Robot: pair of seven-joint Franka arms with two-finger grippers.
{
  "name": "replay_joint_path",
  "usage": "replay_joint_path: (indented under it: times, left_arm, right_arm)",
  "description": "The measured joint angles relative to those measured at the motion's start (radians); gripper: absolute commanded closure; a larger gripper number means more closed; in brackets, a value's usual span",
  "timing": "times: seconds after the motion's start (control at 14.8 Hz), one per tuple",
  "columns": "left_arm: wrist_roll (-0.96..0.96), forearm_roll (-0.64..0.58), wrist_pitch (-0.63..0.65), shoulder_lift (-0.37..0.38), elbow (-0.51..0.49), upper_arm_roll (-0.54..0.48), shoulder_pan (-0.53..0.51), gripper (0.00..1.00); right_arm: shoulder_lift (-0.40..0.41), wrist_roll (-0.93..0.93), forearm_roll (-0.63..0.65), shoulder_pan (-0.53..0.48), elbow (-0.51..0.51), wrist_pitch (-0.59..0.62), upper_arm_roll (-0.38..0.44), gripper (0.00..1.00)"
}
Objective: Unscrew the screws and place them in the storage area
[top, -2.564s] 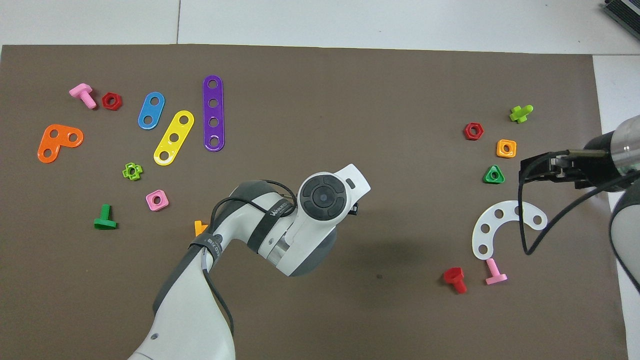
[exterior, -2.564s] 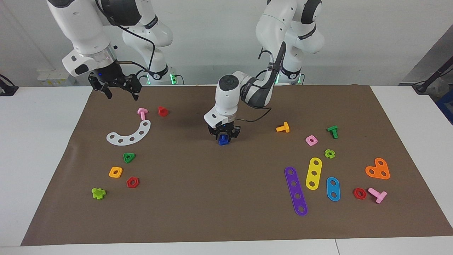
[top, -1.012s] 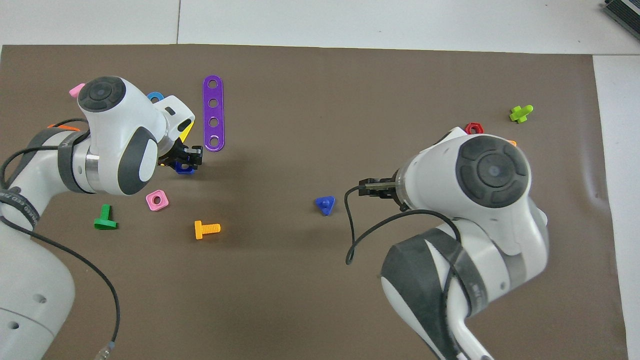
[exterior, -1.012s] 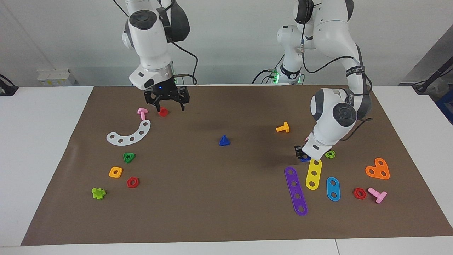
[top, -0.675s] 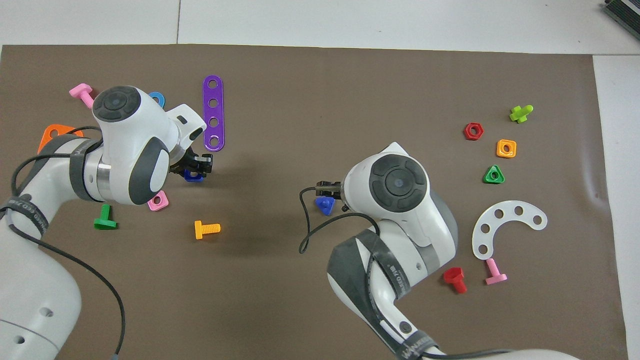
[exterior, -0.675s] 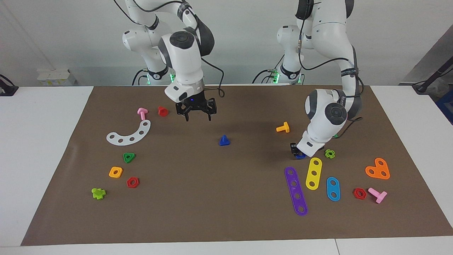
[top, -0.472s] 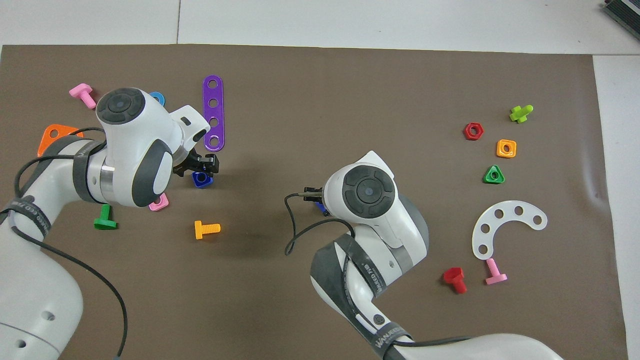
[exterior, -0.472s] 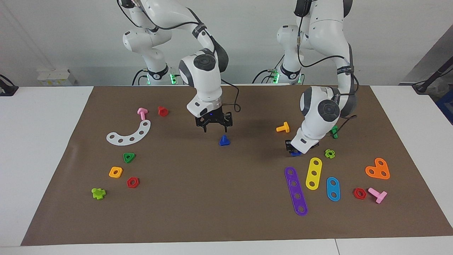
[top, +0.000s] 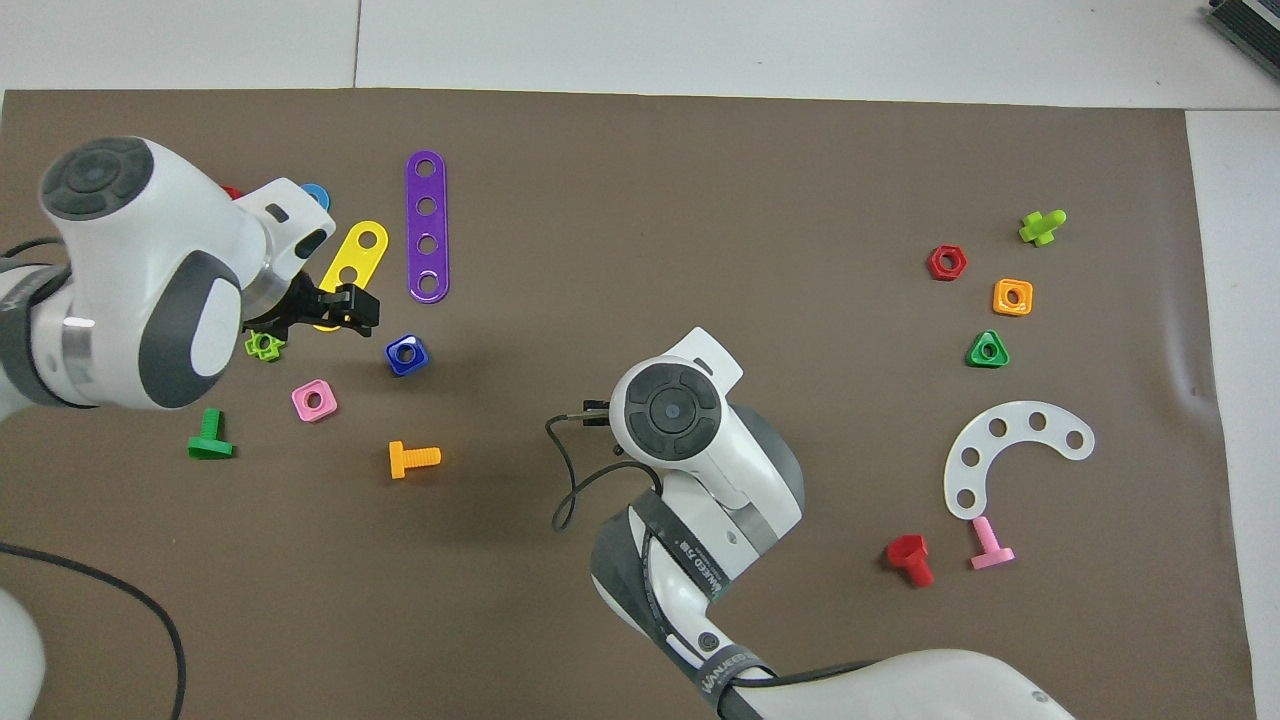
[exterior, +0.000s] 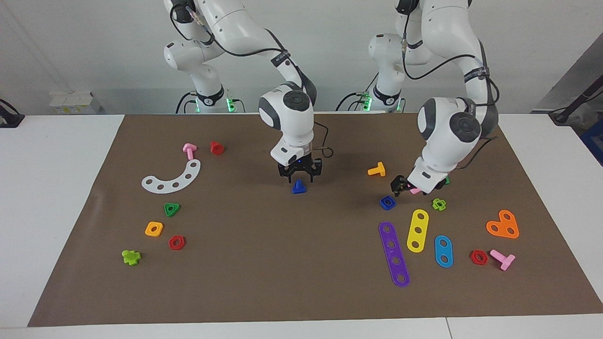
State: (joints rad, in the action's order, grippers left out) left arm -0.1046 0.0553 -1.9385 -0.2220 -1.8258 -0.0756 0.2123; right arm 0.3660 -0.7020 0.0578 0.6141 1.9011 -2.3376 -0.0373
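You're looking at a white tabletop (exterior: 56,197) with a brown mat (exterior: 282,263) covering most of it, and a plain pale wall is running along the robots' end.

The blue screw (exterior: 298,187) is sitting mid-mat, resting on its flat triangular head with the stubby shaft pointing straight up, so its long axis is vertical. Your right hand (exterior: 299,177) is hanging directly over it, fingers spread wide and pointing down either side of the shaft, not gripping it.

Your left hand (exterior: 409,187) is hovering over the near end of the yellow strip, its fingers apart and holding nothing. A blue square nut (exterior: 387,202) is lying flat on the mat just beside it, hole facing up.

The white curved strip and loose nuts are lying toward the right arm's end.
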Motion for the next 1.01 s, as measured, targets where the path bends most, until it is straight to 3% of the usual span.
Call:
replay_joint_path:
  times: [0.13,0.34,0.47,0.54,0.61,1.01]
  left_arm:
    - [0.069,0.0,0.081,0.045,-0.008,-0.003,-0.067,0.0]
    - [0.153,0.0,0.11,0.11,-0.064,-0.005,-0.18,0.0]
    - [0.168,0.0,0.111,0.146,-0.086,-0.006,-0.213,0.0]
    - [0.168,0.0,0.109,0.165,-0.086,-0.006,-0.218,0.0]
    - [0.168,0.0,0.107,0.188,-0.083,-0.006,-0.218,0.0]
    - [0.168,-0.021,0.112,0.331,-0.037,0.008,-0.218,0.0]
  right_arm:
    - [0.002,-0.001,0.01,0.0,0.0,0.0,0.002,0.38]
    - [0.002,-0.001,0.048,0.0,0.0,0.0,0.006,0.47]
    - [0.002,-0.001,0.054,0.0,0.0,0.0,0.007,0.65]
    - [0.002,-0.001,0.055,0.0,0.0,0.0,0.007,0.79]
    - [0.002,-0.001,0.056,-0.001,-0.001,0.0,0.007,1.0]
    - [-0.034,-0.001,0.059,-0.045,-0.002,0.026,0.015,1.0]
